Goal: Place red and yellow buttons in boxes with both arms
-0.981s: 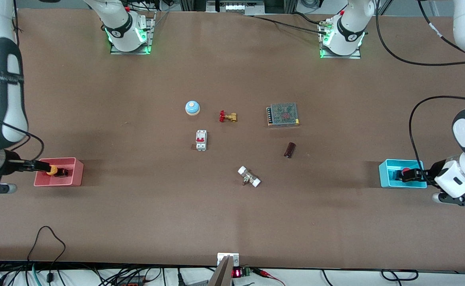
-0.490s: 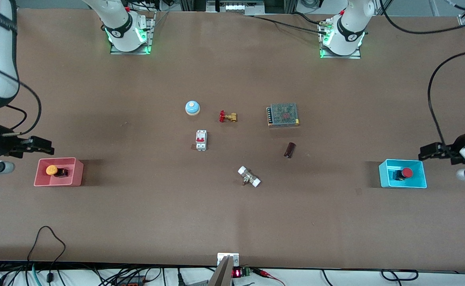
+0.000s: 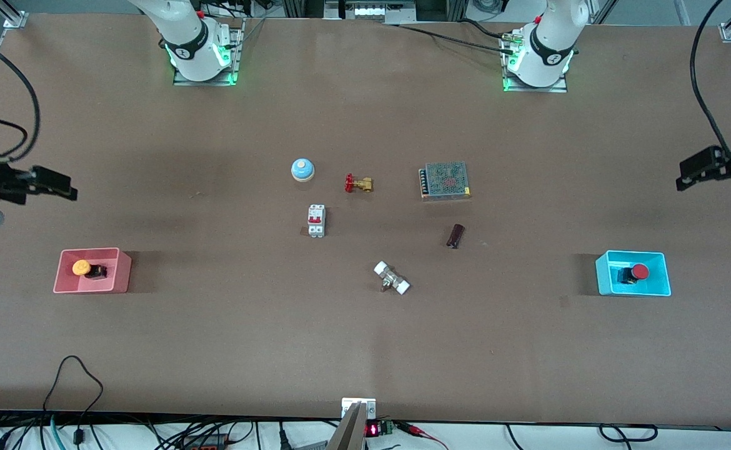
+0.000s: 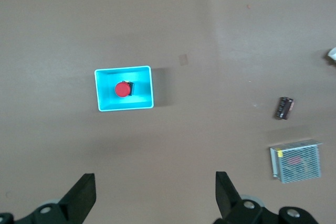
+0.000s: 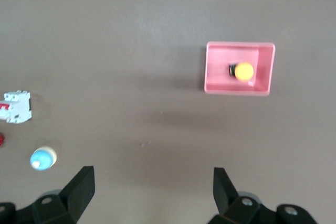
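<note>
The orange-yellow button (image 3: 81, 268) lies on its side in the pink box (image 3: 65, 284) at the right arm's end of the table; both show in the right wrist view, the button (image 5: 243, 71) in the box (image 5: 215, 66). The red button (image 3: 638, 272) lies in the cyan box (image 3: 603, 275) at the left arm's end; the left wrist view shows this button (image 4: 122, 89) in its box (image 4: 142, 100). My right gripper (image 3: 62, 185) is open and empty, up in the air over bare table. My left gripper (image 3: 689, 174) is open and empty, likewise raised over bare table.
In the middle of the table lie a blue dome bell (image 3: 302, 169), a white breaker (image 3: 316, 220), a brass valve with red handle (image 3: 358, 184), a metal mesh power supply (image 3: 445, 180), a dark cylinder (image 3: 455, 235) and a white-ended fitting (image 3: 392, 278).
Both grippers have let go of the buttons in the boxes and risen away from them. The orange-yellow button now lies in the pink box, the red one in the cyan box.
</note>
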Action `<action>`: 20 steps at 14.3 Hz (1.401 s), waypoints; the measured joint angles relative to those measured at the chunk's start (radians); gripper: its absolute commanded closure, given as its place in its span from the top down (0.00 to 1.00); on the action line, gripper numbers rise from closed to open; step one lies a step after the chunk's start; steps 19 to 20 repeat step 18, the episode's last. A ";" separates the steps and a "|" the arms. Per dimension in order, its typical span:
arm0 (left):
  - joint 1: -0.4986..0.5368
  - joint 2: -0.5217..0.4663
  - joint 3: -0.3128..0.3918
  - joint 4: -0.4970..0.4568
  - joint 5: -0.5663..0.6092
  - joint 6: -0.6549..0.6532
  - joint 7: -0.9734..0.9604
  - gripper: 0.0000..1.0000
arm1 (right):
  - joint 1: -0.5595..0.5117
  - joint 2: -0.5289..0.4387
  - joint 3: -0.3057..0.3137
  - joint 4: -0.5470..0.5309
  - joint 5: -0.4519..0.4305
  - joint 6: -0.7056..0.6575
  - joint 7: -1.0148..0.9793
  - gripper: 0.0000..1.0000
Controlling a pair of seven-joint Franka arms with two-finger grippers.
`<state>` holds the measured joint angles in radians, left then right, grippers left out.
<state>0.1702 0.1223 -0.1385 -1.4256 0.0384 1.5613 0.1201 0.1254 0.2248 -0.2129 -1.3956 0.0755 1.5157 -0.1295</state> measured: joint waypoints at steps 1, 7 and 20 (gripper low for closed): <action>-0.001 -0.023 -0.012 -0.004 -0.007 -0.014 -0.015 1.00 | 0.000 -0.027 -0.001 -0.001 -0.017 -0.040 0.025 1.00; 0.004 -0.102 -0.021 -0.050 -0.037 -0.045 -0.025 1.00 | 0.002 -0.112 0.002 -0.093 -0.070 -0.005 0.052 1.00; 0.003 -0.130 -0.024 -0.124 -0.041 -0.005 -0.025 1.00 | 0.003 -0.171 0.003 -0.151 -0.071 -0.005 0.057 1.00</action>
